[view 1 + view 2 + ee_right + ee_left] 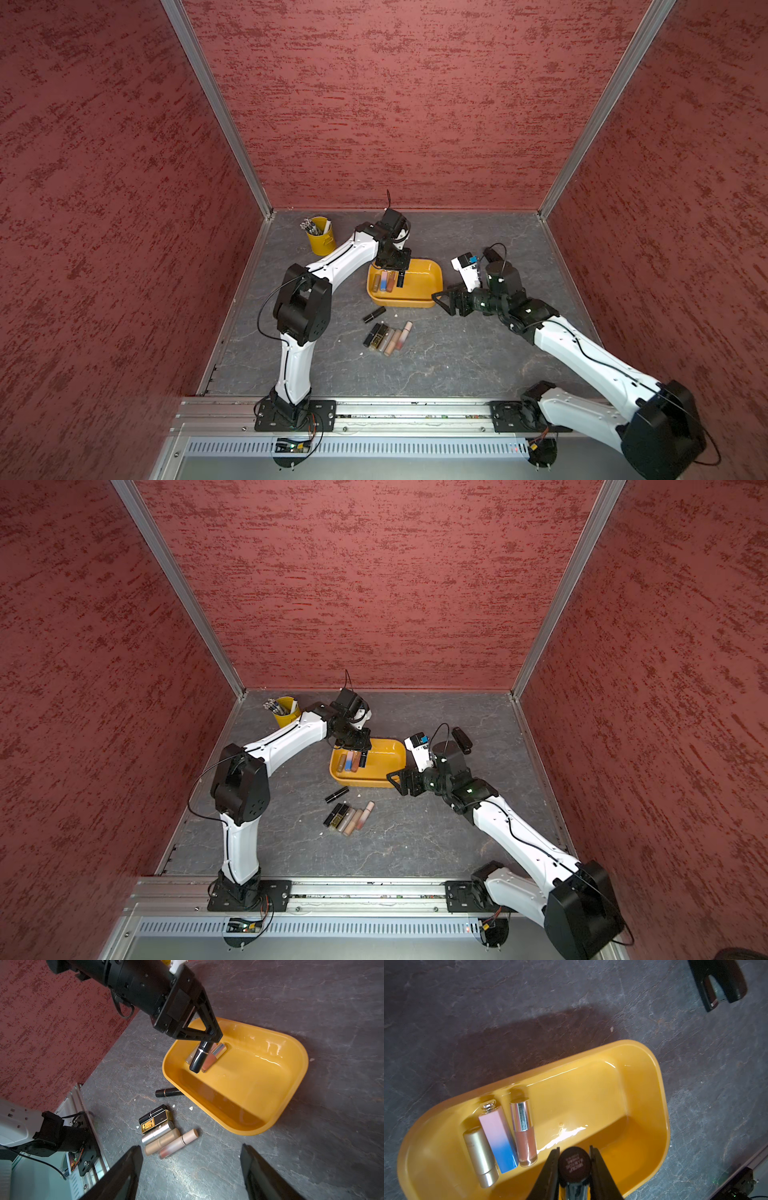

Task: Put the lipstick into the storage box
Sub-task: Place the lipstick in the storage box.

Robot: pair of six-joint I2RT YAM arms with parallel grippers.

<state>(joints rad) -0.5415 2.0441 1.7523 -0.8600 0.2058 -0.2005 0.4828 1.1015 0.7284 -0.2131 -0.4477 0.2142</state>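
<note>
Black and glossy, the lipstick hangs tilted from the left gripper, whose jaws are clamped on its upper end, so the free lower end points down into the storage box. Taking a top view as the clock face, with twelve at the back wall, the tube sits over the box's nine o'clock half, just beside three tubes lying in a row there: a gold one, a pink-and-blue one and a silver-capped gloss. That spot looks chosen to extend the row. Whether the tip touches the floor of the box I cannot tell. The right gripper hovers empty near the box's four o'clock corner, jaws spread wide. It looks kept clear but ready for the spare black tube and the cluster of lipsticks at six o'clock on the table.
</note>
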